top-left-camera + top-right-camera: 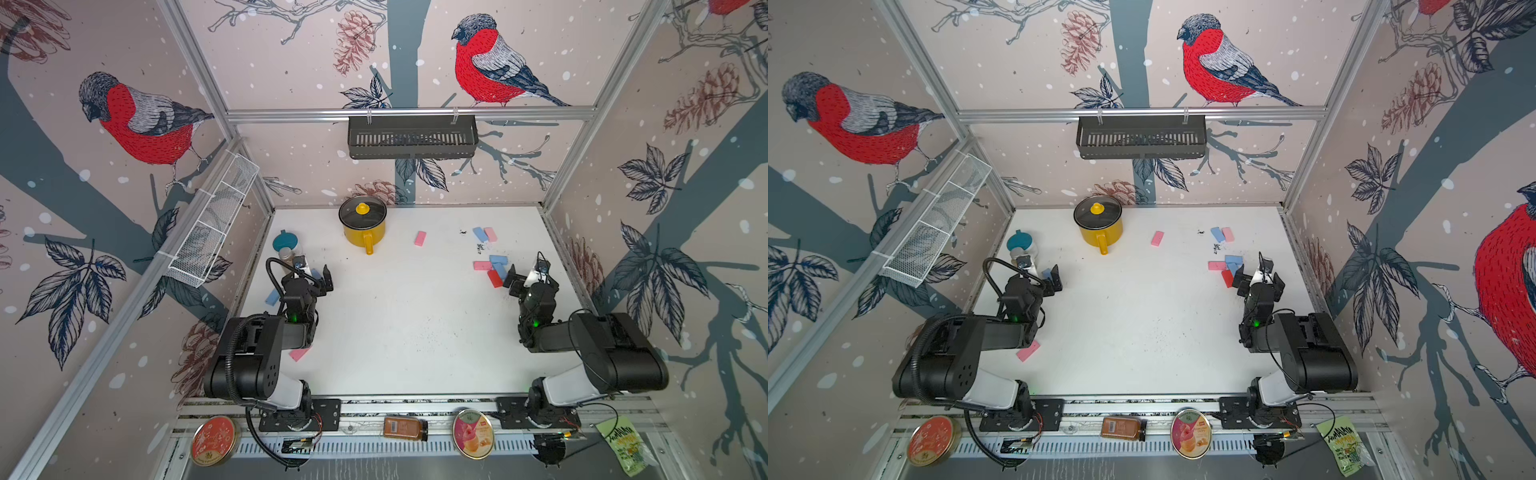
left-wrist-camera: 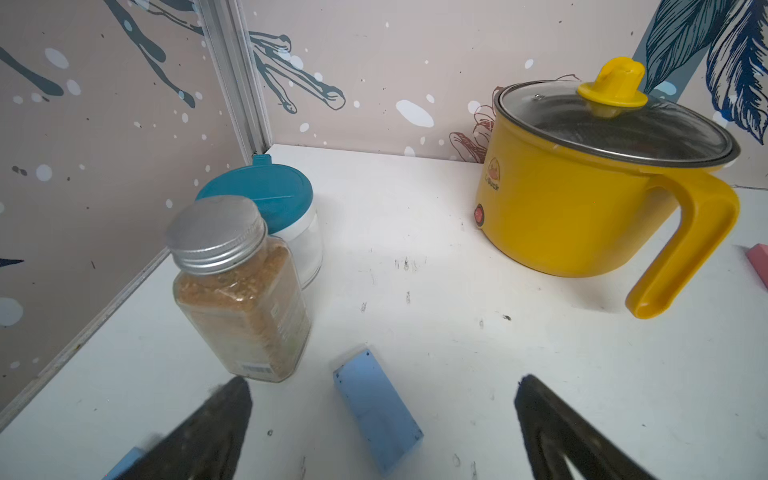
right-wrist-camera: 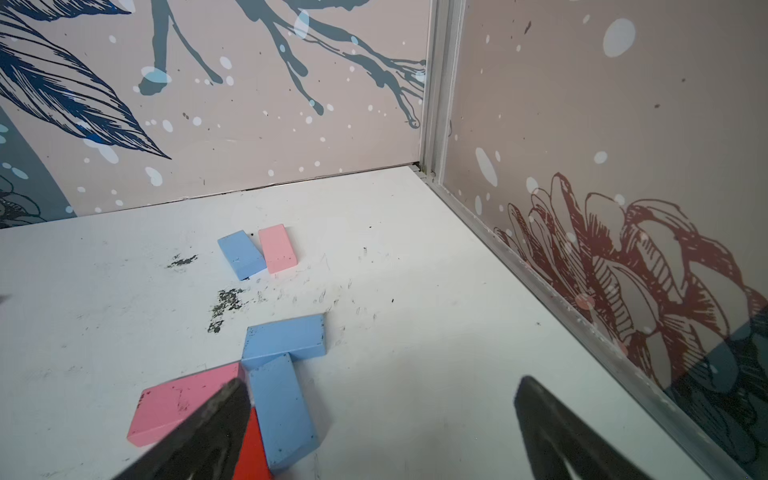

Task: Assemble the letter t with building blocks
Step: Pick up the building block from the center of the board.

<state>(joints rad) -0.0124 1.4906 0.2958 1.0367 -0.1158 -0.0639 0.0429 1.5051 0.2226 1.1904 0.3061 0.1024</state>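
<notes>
I see them flat and scattered in a top view — pink-blue-red cluster point(image 1: 498, 260) centre right, blue-pink pair point(image 1: 481, 234) above, lone pink brick point(image 1: 420, 238) upper middle, blue brick point(image 1: 273, 296) and second pink brick point(image 1: 300, 354) left.

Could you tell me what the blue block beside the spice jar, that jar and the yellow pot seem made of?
Blue block: matte, dark-specked; perhaps painted wood. Spice jar: clear body, glass or plastic; dull ribbed metal cap. Yellow pot: glossy shell, enamelled metal or plastic; see-through metal-rimmed lid.
</notes>
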